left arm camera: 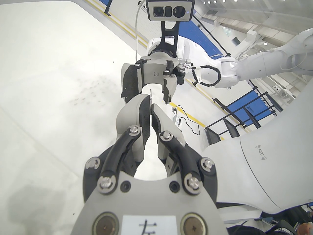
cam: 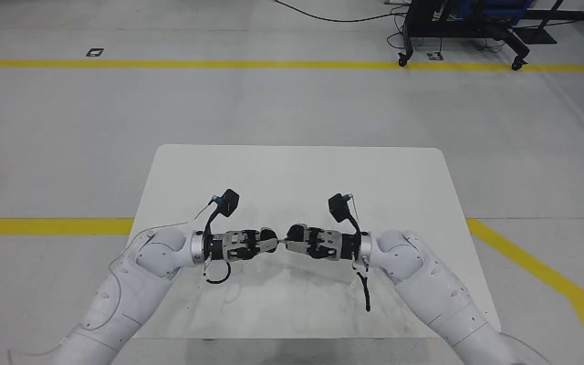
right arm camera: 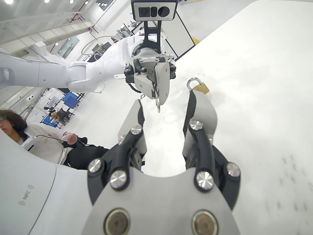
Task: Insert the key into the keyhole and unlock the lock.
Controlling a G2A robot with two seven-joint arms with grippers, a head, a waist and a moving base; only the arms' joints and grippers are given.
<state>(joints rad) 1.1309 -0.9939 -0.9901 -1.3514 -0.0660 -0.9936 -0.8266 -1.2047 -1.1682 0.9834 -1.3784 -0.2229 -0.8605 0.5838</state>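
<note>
The right gripper (right arm camera: 165, 99) is half open. Facing it, the left gripper (right arm camera: 156, 93) pinches the key (right arm camera: 158, 106). On the table below them lies the lock (right arm camera: 201, 88).

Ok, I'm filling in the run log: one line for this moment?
left end effector: shut on key | right end effector: open | padlock: on table, unheld

The key (right arm camera: 158, 106) is small and silver. It is pinched between the closed fingers of the left claw (right arm camera: 156, 98), with its round, holed end sticking out, and is held clear above the worktop (right arm camera: 244, 50). The lock (right arm camera: 199, 87), a brass padlock with a silver shackle, lies on the worktop, apart from the key.
</note>
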